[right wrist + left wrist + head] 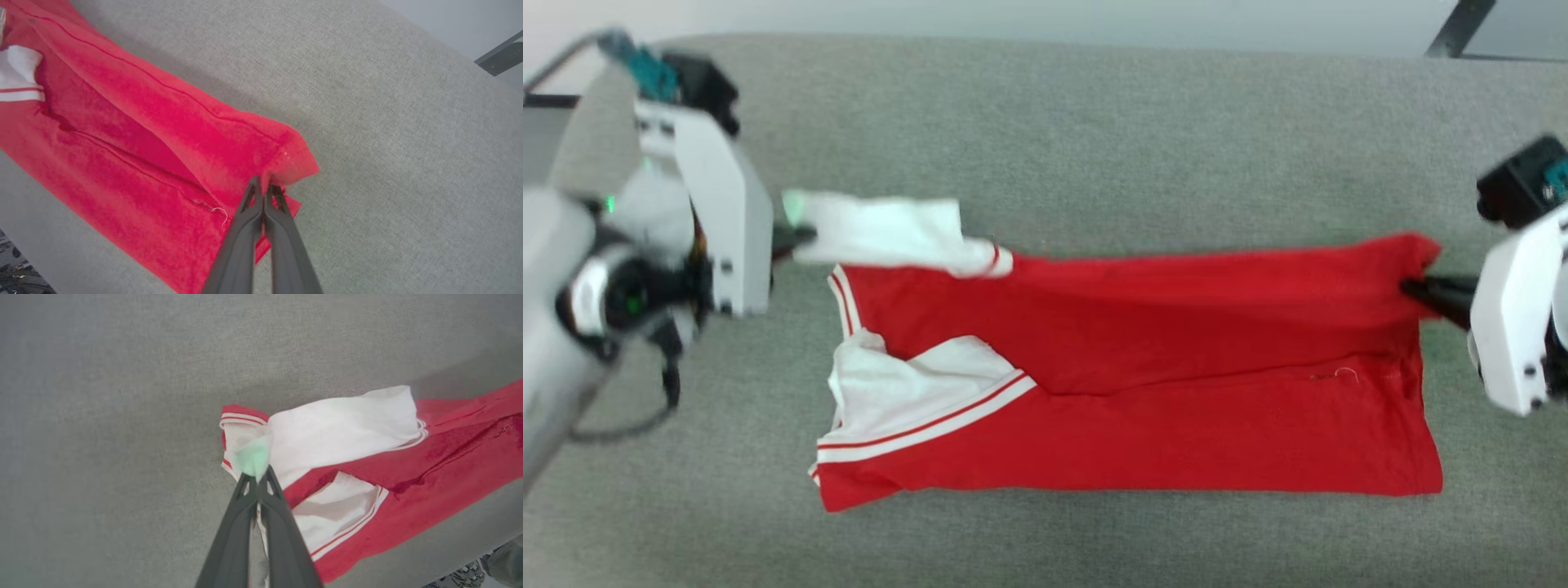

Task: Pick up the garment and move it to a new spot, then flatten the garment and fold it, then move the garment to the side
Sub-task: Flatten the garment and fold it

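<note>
The garment (1143,425) is a red shirt with white sleeves. It lies long-ways in the middle of the grey surface (1094,122), well away from the far edge. Its sleeve end points to the left side of the surface and its bottom hem points to the right side.

The left jaws are pressed together and pinch the tip of the far white sleeve (882,233). This sleeve is pulled out toward the left side. In the left wrist view a small green glow (253,455) shines on the cloth right where the jaws bite it.

The right jaws are pressed together too. They pinch the far red corner of the hem (290,163) at the right end of the shirt.

The far long side of the shirt is held up a little between the two pinches, and there is a dark shadow under it on the surface. The near half lies flat. The near sleeve (907,400) is folded in on top of the red cloth, and its red and white stripes show.

A dark bar (1462,28) sticks out past the far right corner of the surface.
</note>
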